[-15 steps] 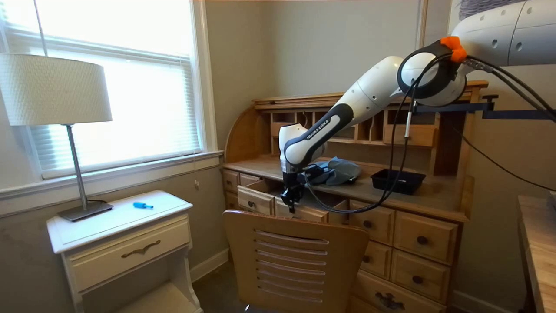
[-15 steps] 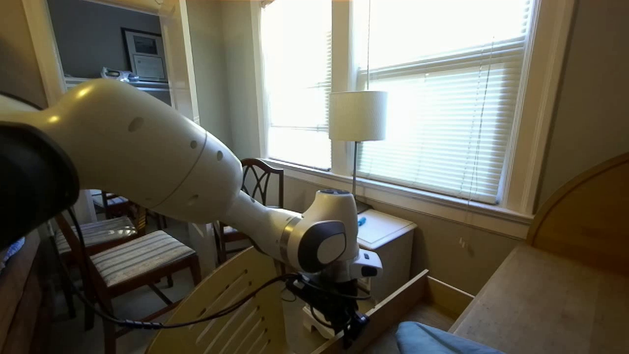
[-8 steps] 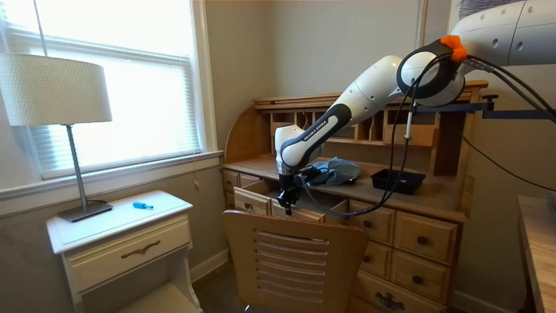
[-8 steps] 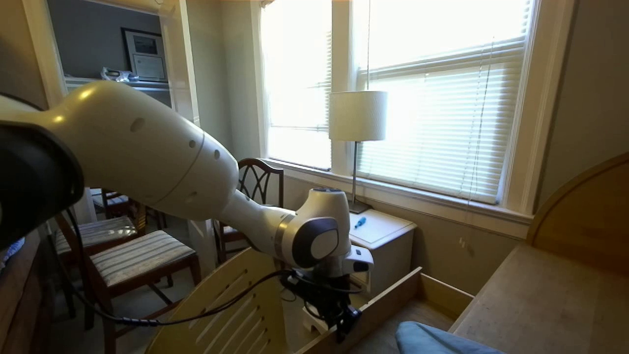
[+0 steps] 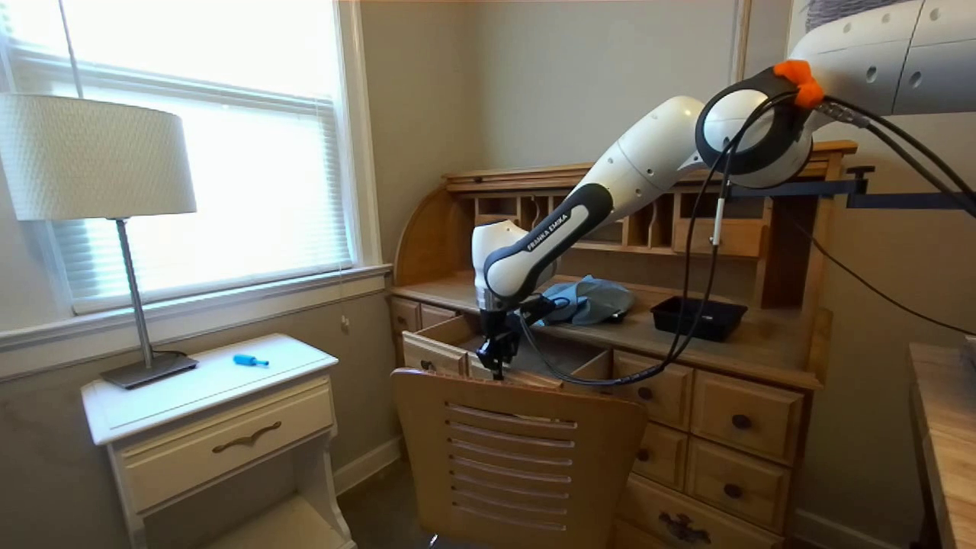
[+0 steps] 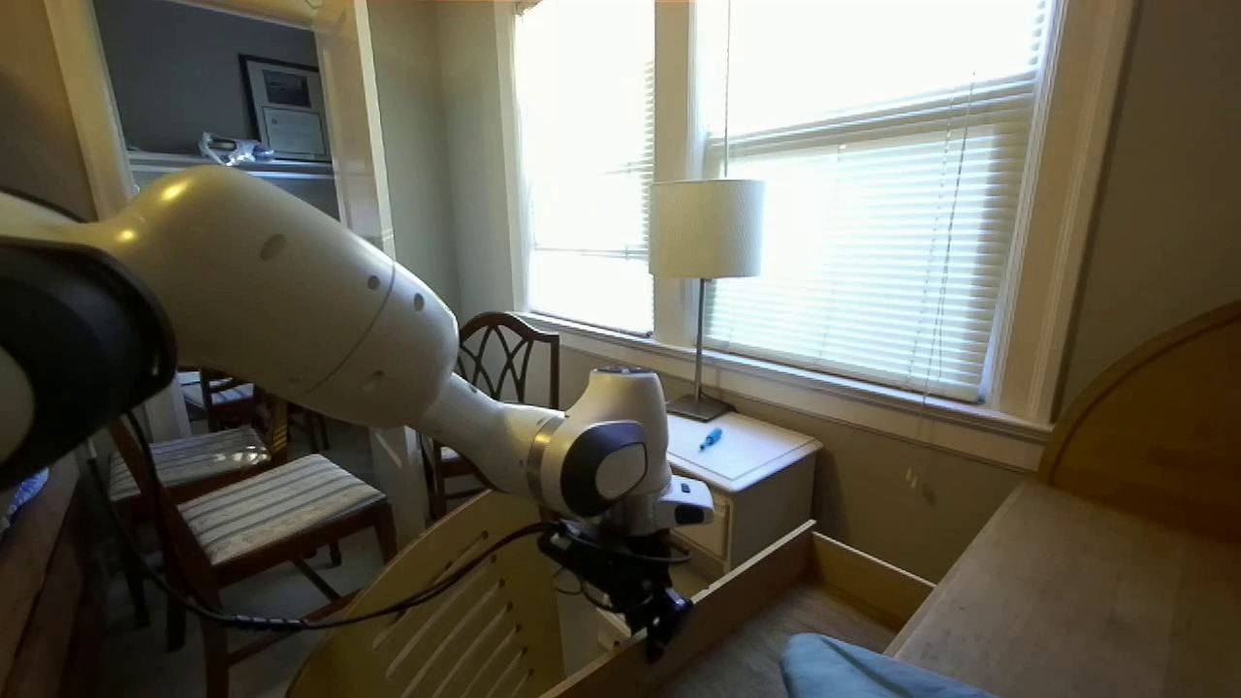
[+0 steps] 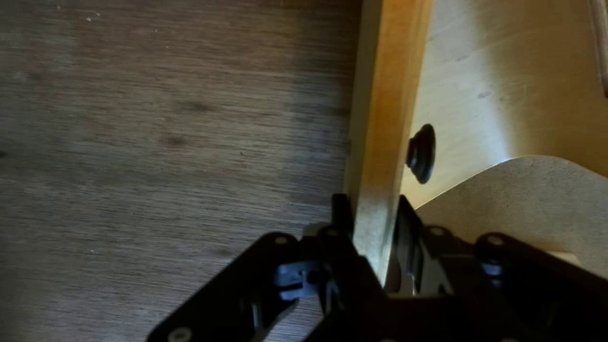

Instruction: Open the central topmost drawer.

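Observation:
The central topmost drawer (image 5: 435, 357) is honey-coloured wood and stands partly pulled out of the roll-top desk. It also shows in an exterior view (image 6: 766, 572), where its inside is visible. My gripper (image 5: 497, 367) is at the drawer's front panel and also shows in an exterior view (image 6: 661, 635). In the wrist view my gripper (image 7: 373, 209) straddles the panel's top edge (image 7: 394, 95), one finger inside the drawer and one outside. The fingers are closed to about the panel's thickness. A dark round pull (image 7: 422, 154) sticks out of the front, ahead of the fingers.
A wooden slatted chair (image 5: 526, 465) stands close in front of the drawer and hides its lower front. On the desktop lie a blue-grey cloth (image 5: 591, 300) and a black tray (image 5: 698, 319). A white nightstand (image 5: 229, 381) with a lamp (image 5: 95, 156) stands beside the desk.
The gripper has moved away from the desk toward the chair, and the drawer has slid out farther with it. The chair and the desktop things have not moved.

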Motion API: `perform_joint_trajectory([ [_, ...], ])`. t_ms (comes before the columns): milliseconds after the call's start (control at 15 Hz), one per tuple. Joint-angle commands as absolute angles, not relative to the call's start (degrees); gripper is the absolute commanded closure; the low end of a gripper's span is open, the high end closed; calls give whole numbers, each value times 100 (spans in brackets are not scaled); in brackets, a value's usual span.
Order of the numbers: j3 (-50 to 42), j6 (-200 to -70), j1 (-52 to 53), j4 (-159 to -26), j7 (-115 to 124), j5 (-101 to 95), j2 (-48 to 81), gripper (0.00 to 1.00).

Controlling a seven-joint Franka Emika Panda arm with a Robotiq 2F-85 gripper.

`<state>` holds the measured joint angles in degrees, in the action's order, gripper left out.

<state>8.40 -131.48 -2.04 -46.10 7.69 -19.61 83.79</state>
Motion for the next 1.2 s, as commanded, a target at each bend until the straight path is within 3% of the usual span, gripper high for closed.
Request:
perform_joint_trajectory([
  [0, 1031, -13059, 195, -4379, 359, -2068, 8421, 94],
  [133, 1022, -13047, 209, -4396, 375, -2075, 8406, 94],
  [200, 1029, -13017, 191, -4397, 348, -2068, 8404, 49],
  [400, 896, -12893, 155, -4513, 356, -2161, 8291, 49],
  [533, 832, -12827, 175, -4633, 80, -2343, 8122, 40],
  [867, 592, -12920, 339, -4820, 203, -2537, 7743, 5],
  [1133, 521, -13028, 394, -4963, 424, -2451, 7288, 0],
])
